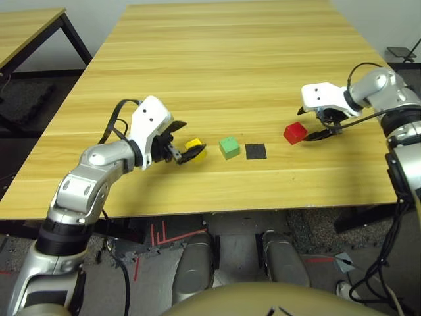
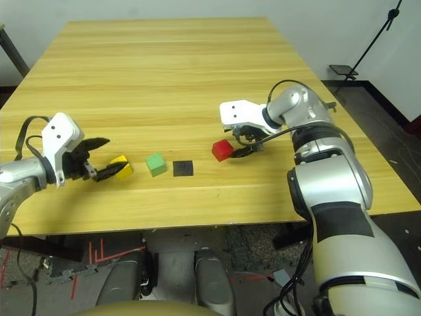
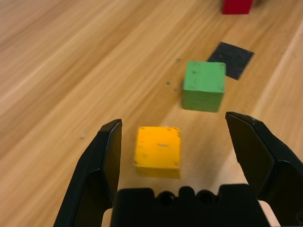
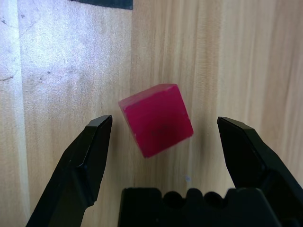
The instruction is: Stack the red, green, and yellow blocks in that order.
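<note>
left gripper (image 3: 173, 156) – wide apart, short of yellow block (image 3: 158, 147) | right gripper (image 4: 163, 142) – wide apart, just short of red block (image 4: 156, 119)

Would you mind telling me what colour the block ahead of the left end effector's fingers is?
Yellow block, clearest in the left wrist view.

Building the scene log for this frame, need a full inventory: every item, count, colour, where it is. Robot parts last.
Red block: 1, red, on the table toward the robot's right, just beyond the open right fingers, untouched.
Green block: 1, green, near the table's front middle, standing alone.
Yellow block: 1, yellow, left of the green block, beyond the open left fingers, untouched.
Black square patch: 1, black, flat on the table between the green and red blocks.
Table: 1, light wood, under everything.
Second table: 1, light wood, far left.
Left gripper: 1, black fingers, open, short of the yellow block.
Right gripper: 1, black fingers, open, just short of the red block.
</note>
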`<state>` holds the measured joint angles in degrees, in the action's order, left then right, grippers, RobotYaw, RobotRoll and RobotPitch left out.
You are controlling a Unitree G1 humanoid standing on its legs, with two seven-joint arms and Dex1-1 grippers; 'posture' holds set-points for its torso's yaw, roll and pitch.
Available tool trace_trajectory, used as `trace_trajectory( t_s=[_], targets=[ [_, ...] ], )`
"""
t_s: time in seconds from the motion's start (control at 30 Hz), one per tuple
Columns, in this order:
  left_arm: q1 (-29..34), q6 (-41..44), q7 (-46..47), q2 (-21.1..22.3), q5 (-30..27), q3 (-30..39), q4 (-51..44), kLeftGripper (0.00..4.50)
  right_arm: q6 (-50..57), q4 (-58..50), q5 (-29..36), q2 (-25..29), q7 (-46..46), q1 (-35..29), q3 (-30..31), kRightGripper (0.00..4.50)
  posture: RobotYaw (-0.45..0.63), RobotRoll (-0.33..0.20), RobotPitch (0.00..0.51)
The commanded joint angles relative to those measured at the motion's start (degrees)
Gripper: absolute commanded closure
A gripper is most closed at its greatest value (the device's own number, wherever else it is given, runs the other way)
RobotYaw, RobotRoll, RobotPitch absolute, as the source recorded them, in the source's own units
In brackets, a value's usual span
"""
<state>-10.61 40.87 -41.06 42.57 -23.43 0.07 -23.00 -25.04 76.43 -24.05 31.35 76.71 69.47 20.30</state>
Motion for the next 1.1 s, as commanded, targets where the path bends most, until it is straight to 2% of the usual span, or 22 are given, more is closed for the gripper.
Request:
trace_trajectory(
  t_s=[0.03,0.23,0.33,0.5,0.53,0.63,0.7,0.8,0.97,1.1],
  targets=[
    [1.41,3.04,1.43,-0.40,-1.16,0.54,-3.72,0.03,-0.75,0.97,-1.89,-1.05,-1.27,0.78,1.22,0.00,0.48,-0.163,0.089],
    [3.54,6.89,4.38,-1.70,-2.90,2.69,-8.08,0.03,-1.23,1.41,-4.56,-2.71,-4.30,0.73,3.03,0.00,0.52,-0.161,0.099],
    [4.46,8.14,5.29,-1.93,-3.54,3.35,-9.50,0.00,-1.12,1.46,-5.28,-3.36,-5.19,0.78,3.15,0.62,0.53,-0.162,0.101],
    [4.08,9.41,6.33,-2.08,-4.26,3.63,-10.42,0.00,-0.99,0.92,-3.57,-3.79,-1.47,2.22,1.69,2.33,0.52,-0.169,0.100],
    [3.68,9.54,6.47,-2.11,-4.33,3.45,-10.28,0.00,0.16,0.68,-1.98,-4.17,0.84,2.79,0.45,2.46,0.51,-0.179,0.096],
    [1.80,9.85,6.86,-2.63,-4.57,2.44,-9.64,0.00,8.80,-1.98,3.61,-6.06,12.01,5.11,-3.25,2.45,0.49,-0.187,0.093],
    [0.50,9.88,6.93,-3.13,-4.39,1.47,-8.87,0.00,13.49,-4.93,4.41,-6.35,15.45,5.22,-1.37,2.45,0.47,-0.199,0.088],
    [-1.78,9.46,7.31,-4.58,-3.65,-0.29,-6.89,0.00,21.60,-16.67,6.50,-5.54,15.79,0.89,3.36,2.45,0.45,-0.210,0.083],
    [-4.22,8.46,7.52,-6.06,-2.36,-2.51,-3.95,0.00,42.91,-40.24,7.76,-4.39,15.79,-6.24,7.94,2.45,0.44,-0.226,0.088],
    [-4.97,7.31,7.70,-6.87,-1.05,-3.71,-2.40,0.00,52.78,-48.76,4.04,-6.28,12.01,-8.59,9.54,2.45,0.45,-0.242,0.092]
  ],
)
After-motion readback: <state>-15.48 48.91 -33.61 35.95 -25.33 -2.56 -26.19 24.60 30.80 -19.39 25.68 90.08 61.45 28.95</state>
